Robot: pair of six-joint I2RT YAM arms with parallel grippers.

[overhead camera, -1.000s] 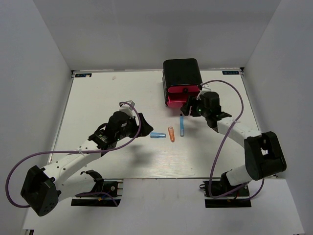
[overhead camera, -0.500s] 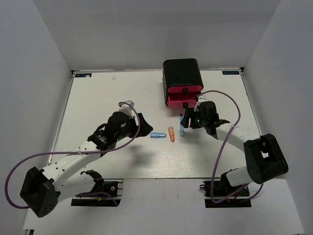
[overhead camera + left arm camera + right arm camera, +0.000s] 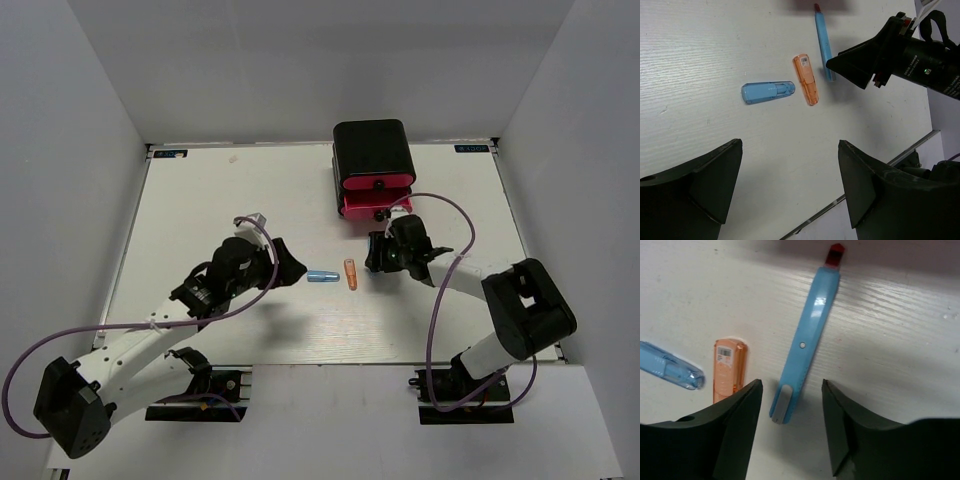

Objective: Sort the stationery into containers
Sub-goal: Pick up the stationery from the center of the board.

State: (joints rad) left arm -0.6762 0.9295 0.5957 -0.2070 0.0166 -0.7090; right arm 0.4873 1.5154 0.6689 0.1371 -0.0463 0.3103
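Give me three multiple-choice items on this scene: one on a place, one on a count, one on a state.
1. On the white table, the short orange plastic cylinder lies: A. between the short light-blue cylinder and the long blue pen; B. on top of the pen; C. alone at a corner.
2. Stationery pieces in the left wrist view: A. one; B. three; C. six.
3. The right hand is: A. shut on the orange cylinder; B. open, astride the pen's grey end; C. lifting the pen.
Answers: 1 A, one lies on each side of it; 2 B, two cylinders and the pen; 3 B, gaps show beside the pen.
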